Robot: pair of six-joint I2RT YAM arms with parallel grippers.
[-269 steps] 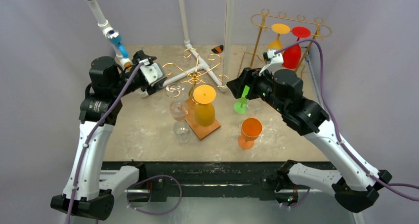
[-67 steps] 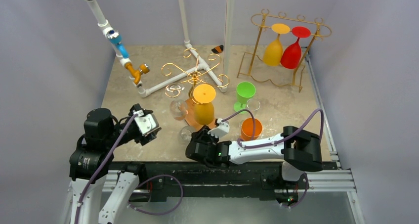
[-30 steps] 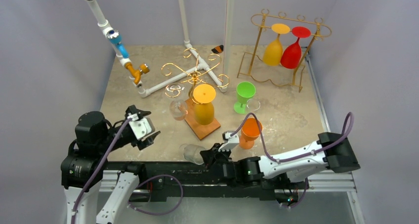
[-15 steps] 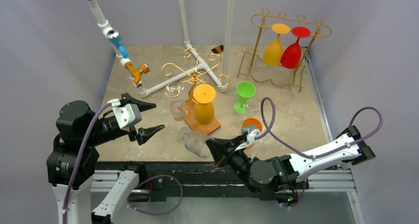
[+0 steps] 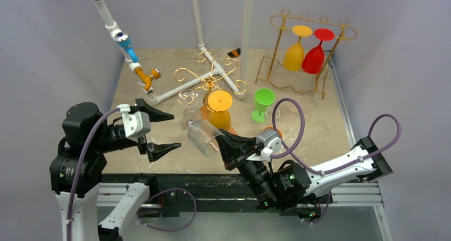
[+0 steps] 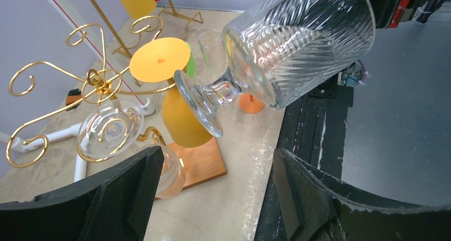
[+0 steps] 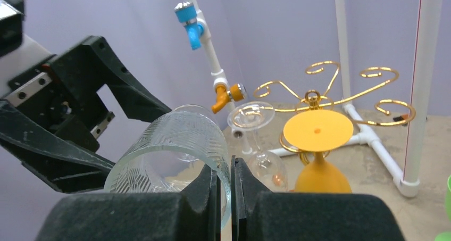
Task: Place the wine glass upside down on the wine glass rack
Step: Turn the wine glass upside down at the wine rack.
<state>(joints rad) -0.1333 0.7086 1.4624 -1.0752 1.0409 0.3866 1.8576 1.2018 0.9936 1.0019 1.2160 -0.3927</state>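
As right gripper (image 5: 223, 143) pinches clear glass (image 5: 201, 136) by rim, left gripper (image 5: 176, 130) spread wide

1. My left arm stands raised on the left side, its forearm reaching rightward over the surface.
2. My left gripper (image 5: 174, 130) is spread wide and holds nothing, both fingertips pointing right.
3. My right arm lies low along the near edge, elbow far right, forearm aimed left.
4. My right gripper (image 5: 219, 140) tilts up-left, its fingers (image 7: 197, 198) pinched on the rim of the wine glass (image 5: 201, 136).
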